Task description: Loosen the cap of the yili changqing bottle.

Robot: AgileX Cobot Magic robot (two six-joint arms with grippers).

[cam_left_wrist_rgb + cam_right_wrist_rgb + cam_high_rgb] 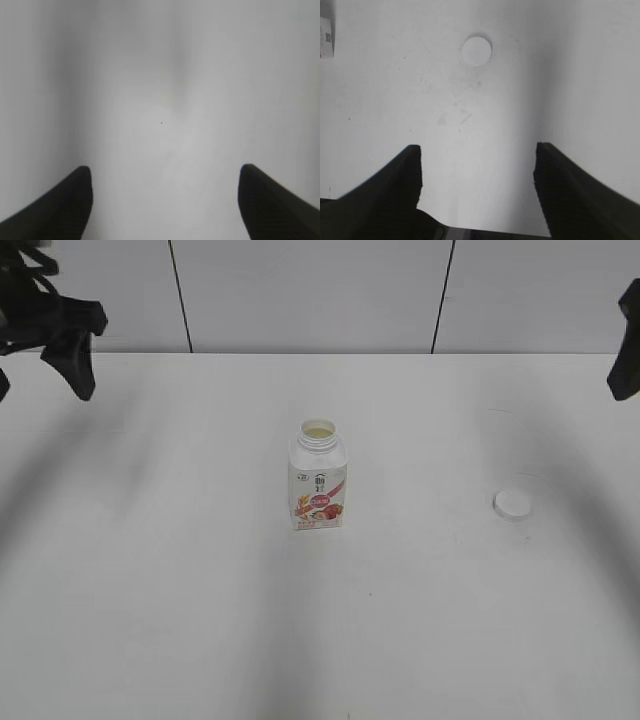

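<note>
**Inspector:** What could not be made out?

**Assistant:** In the exterior view the left hand [75, 355] was a dark blur at the upper left corner, partly cut off. The right hand [626, 340] was only a black sliver at the right edge. The bottle's small print was illegible. In the right wrist view just a corner of the yili changqing bottle [325, 37] showed at the left edge.

**Inspector:** State of the hands?

**Assistant:** The left wrist view showed the left hand [165, 200] with its two dark tapered fingers spread wide, nothing between them, over bare table [165, 75]. The right hand [477, 190] was likewise spread wide and empty, its fingers black and matte.

**Inspector:** Materials and shapes?

**Assistant:** The bottle [318, 480] was white, squarish, with sloped shoulders and a round neck, pink-red graphics and a dark logo on the front. The cap [512, 503] was a low white disc, smooth on top. The table [150, 570] was plain matte white, with faint scuffs visible near the cap [476, 50].

**Inspector:** Position and orientation?

**Assistant:** The bottle stood upright near the table's centre, long axis vertical, its neck open at the top with pale contents visible, its printed face toward the exterior camera. The cap lay flat on the table, well apart to the bottle's right, ahead of the right hand.
</note>
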